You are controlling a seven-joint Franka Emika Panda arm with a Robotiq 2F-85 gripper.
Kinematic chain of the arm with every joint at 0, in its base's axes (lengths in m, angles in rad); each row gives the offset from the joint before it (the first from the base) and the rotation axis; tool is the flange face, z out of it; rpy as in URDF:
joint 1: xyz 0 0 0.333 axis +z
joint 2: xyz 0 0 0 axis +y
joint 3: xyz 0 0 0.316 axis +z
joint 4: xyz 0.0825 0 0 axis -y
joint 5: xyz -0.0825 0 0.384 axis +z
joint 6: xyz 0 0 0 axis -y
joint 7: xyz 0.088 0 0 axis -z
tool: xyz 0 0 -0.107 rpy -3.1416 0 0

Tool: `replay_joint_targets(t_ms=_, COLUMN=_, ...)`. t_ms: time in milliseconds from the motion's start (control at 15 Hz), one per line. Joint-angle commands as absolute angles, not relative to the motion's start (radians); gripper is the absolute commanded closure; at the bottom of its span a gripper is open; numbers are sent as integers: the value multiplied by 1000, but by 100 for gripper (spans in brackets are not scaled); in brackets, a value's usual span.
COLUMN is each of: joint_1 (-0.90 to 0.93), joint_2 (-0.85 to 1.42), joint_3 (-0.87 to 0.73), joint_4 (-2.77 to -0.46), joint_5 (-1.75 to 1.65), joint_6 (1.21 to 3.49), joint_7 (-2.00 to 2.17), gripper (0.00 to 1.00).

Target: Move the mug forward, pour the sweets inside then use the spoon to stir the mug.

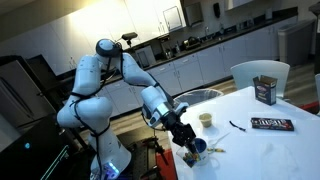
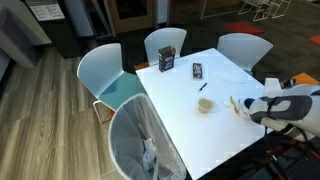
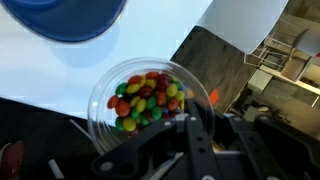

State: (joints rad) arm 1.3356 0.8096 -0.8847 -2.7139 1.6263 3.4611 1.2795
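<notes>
The fingers point(image 3: 193, 132) sit at the rim of a clear cup point(image 3: 98, 106) of coloured sweets point(image 3: 148, 98); they grip it. Just beyond the cup, the mug point(image 3: 72, 16) stands on the white desk point(image 3: 30, 75), near its edge. Farther off lie the spoon point(image 1: 238, 125) and a cream cup point(image 1: 206, 120). Pale chairs point(image 2: 106, 74) ring the desk on a wood floor point(image 2: 40, 120). Kitchen counters point(image 1: 200, 50) run behind.
</notes>
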Motion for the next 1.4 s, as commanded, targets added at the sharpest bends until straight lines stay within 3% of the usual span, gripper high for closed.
replay_joint_targets(t_ms=0, joint_1=1346, joint_2=830, joint_3=-903, joint_4=-2697, joint_5=1622, joint_6=3461, joint_7=1268, gripper=99)
replay_joint_targets(t_ms=1333, joint_1=1370, joint_2=1025, joint_3=-897, joint_4=-2539, joint_5=1639, joint_6=3461, joint_7=1245, gripper=99)
